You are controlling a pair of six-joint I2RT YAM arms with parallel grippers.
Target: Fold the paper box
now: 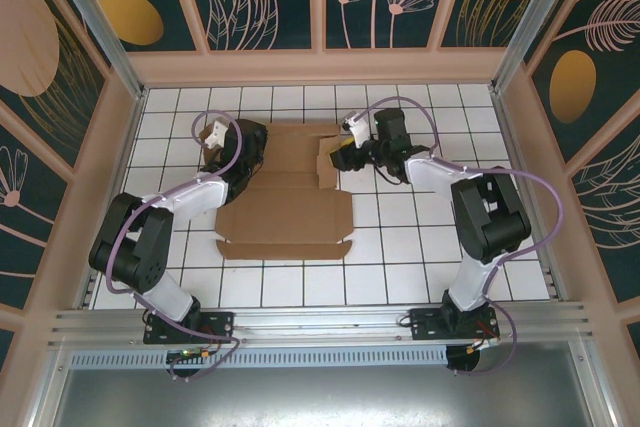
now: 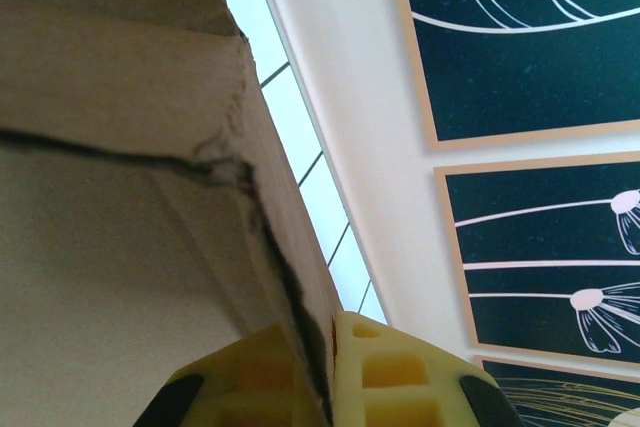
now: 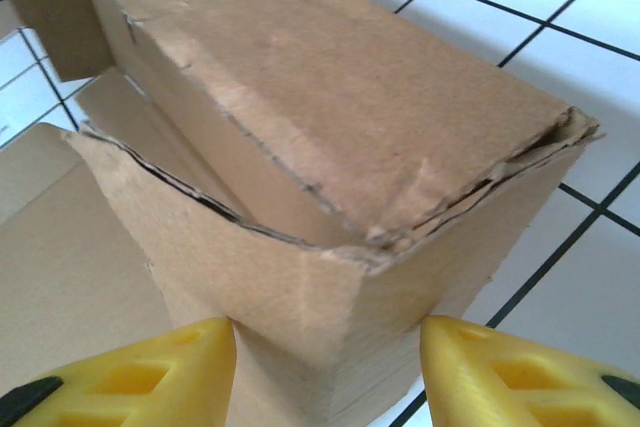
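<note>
Yellow fingertips (image 2: 390, 377) of your left gripper (image 2: 330, 372) sit right under the lens, clenched on the thin edge of an upright cardboard wall, which runs up and away between the pads. That wall belongs to the paper box (image 1: 285, 212), which you see from above lying mid-table on the white tiled table (image 1: 400, 257), between the two arms. Its near panel lies flat, with small tabs at the front corners, while the far part has side flaps lifted at left and right. Your left arm reaches to the far left flap; your right arm reaches to the far right one.

On your right gripper (image 3: 330, 367) the jaws stand released, one yellow tip on each side of a raised, creased corner of the box. The left tip is just beside the cardboard, the right tip apart from it. Nothing is pinched there. Past the left wrist's cardboard you see dark wall panels (image 2: 520, 37) with pale plant drawings.
</note>
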